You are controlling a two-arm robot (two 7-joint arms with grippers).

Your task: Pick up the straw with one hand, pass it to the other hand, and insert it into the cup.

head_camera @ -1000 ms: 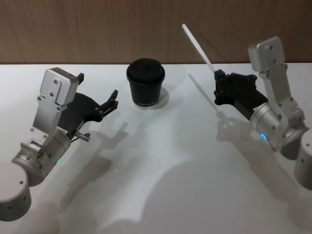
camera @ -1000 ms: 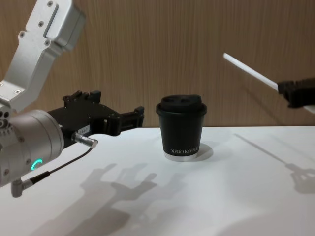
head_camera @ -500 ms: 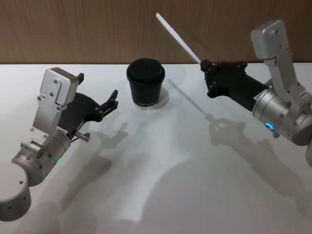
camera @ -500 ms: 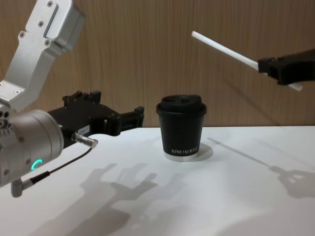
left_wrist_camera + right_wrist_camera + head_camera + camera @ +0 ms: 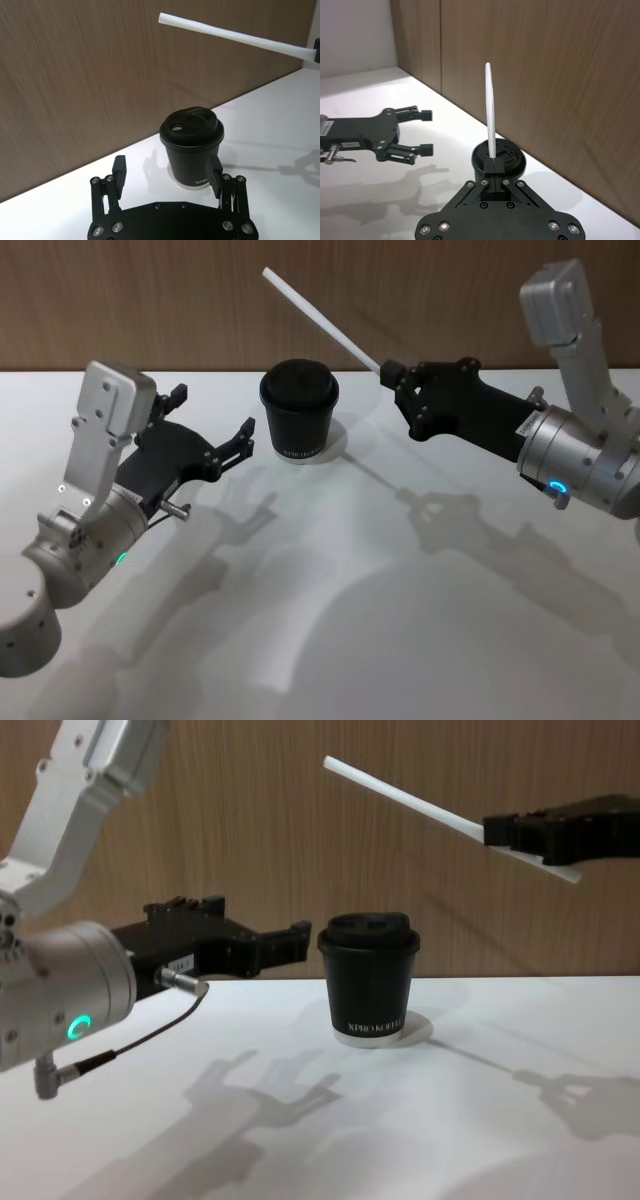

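Bright, soft light falls from above onto the matte white table (image 5: pixel 330 680), which is evenly lit. The black left hand (image 5: pixel 212 412) and black right hand (image 5: pixel 388 372) cast doubled, soft-edged grey shadows on it, and the thin white plastic straw (image 5: pixel 320 318) casts a faint line. The small black lidded cup (image 5: pixel 298 410) throws a pale shadow to its right. The brown wood-grain wall (image 5: pixel 150 300) looks darker.

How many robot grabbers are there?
2. The left gripper is open, just left of the cup. The right gripper is raised to the cup's right, shut on the straw, which slants up over the cup.
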